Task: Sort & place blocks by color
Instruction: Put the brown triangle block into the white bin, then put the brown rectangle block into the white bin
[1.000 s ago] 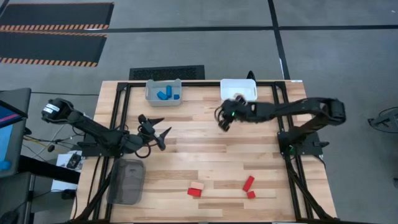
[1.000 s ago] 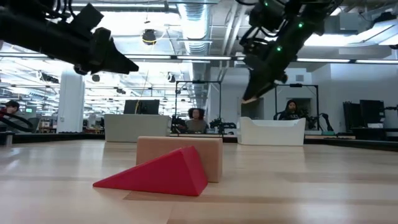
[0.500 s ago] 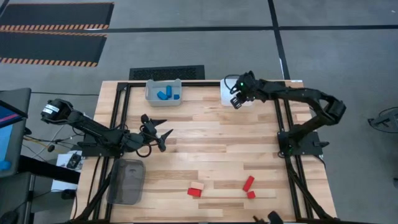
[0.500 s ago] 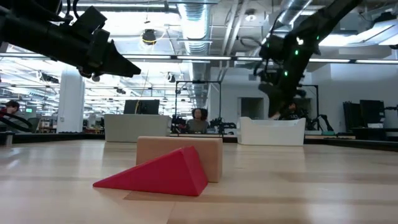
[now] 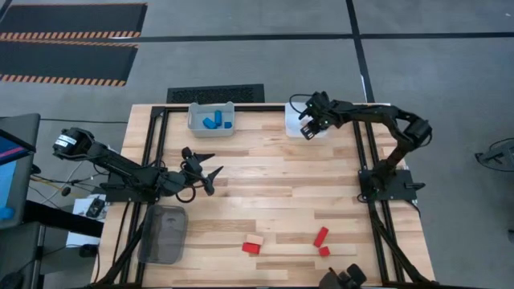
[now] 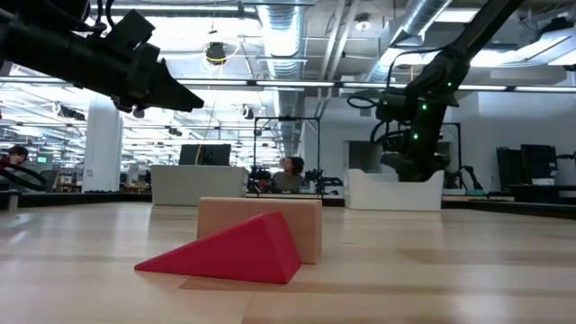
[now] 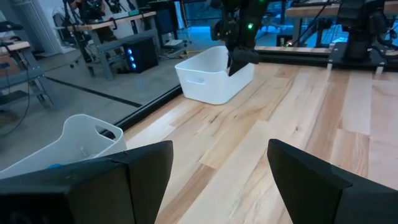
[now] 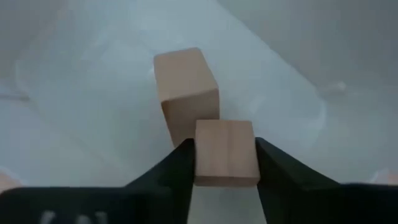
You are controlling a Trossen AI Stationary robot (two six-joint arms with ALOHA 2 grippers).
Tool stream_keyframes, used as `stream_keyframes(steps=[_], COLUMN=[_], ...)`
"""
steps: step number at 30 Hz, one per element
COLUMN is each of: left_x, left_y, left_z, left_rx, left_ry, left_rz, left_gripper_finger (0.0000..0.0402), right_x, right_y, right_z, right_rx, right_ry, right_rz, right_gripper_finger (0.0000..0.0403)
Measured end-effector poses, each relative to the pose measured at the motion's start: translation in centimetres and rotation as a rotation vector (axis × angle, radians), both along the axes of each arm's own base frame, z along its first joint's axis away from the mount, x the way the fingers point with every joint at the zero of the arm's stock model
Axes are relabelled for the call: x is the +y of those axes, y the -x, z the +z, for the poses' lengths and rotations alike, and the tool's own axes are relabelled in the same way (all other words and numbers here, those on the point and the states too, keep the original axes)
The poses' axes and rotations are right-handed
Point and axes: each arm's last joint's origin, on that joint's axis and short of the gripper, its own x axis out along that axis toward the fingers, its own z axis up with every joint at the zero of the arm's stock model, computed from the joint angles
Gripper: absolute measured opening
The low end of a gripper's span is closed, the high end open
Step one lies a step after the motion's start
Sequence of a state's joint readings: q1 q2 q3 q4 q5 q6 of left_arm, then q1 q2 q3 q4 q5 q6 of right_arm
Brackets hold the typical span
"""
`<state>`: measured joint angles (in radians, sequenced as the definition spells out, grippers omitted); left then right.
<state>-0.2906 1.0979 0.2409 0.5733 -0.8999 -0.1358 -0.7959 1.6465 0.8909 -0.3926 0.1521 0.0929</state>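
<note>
My right gripper (image 5: 309, 128) is opening around a plain tan block (image 8: 225, 152) inside the white bin (image 5: 319, 111) at the table's far edge. A second tan block (image 8: 185, 93) lies on that bin's floor just beyond it. My left gripper (image 5: 205, 170) is open and empty above the table's left middle. Blue blocks (image 5: 213, 123) lie in the grey bin (image 5: 195, 120). Three red blocks (image 5: 321, 236) (image 5: 324, 250) (image 5: 251, 247) lie near the front edge. One is a wedge (image 6: 229, 252) with a tan block (image 6: 261, 220) right behind it. My right gripper is loosening its two fingers from two opposite sides (image 8: 200, 155) of the tan block. The fingers come from above, pointing down into the white bin. The block's end face shows between them. Whether the block touches the bin's floor or the other tan block, I cannot tell.
A dark mesh bin (image 5: 163, 233) stands at the table's front left. The grey bin (image 7: 74, 143) and the white bin (image 7: 214, 74) stand along the far edge. People sit in the room behind the table (image 6: 290, 171).
My right gripper has carried the tan block from just in front of the white bin to over it. It has then gone down into the bin and begun to open around the block.
</note>
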Motion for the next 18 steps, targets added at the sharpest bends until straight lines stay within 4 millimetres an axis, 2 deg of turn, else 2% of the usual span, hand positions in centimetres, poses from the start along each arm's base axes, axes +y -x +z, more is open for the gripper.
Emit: stream_keyframes(steps=[4, 7, 14, 18], left_x=[0.0, 0.0, 0.0, 0.0], left_y=[0.0, 0.0, 0.0, 0.0], left_z=[0.0, 0.0, -0.1, -0.1], left_rx=[0.001, 0.004, 0.009, 0.008], left_ry=[-0.001, -0.002, -0.003, -0.003], left_rz=[0.001, 0.001, 0.002, 0.003], left_gripper_finger=[0.0253, 0.0253, 0.0253, 0.0253], right_x=[-0.1, -0.1, 0.6, 1.9], right_y=[-0.2, -0.2, 0.1, -0.5], right_z=[0.1, 0.8, 3.0, 4.5], right_rx=[-0.015, -0.042, -0.094, -0.138], right_ry=[0.015, 0.043, 0.092, 0.123], right_rz=[0.001, 0.003, 0.002, 0.031], right_gripper_finger=[0.0235, 0.0266, 0.0281, 0.0282])
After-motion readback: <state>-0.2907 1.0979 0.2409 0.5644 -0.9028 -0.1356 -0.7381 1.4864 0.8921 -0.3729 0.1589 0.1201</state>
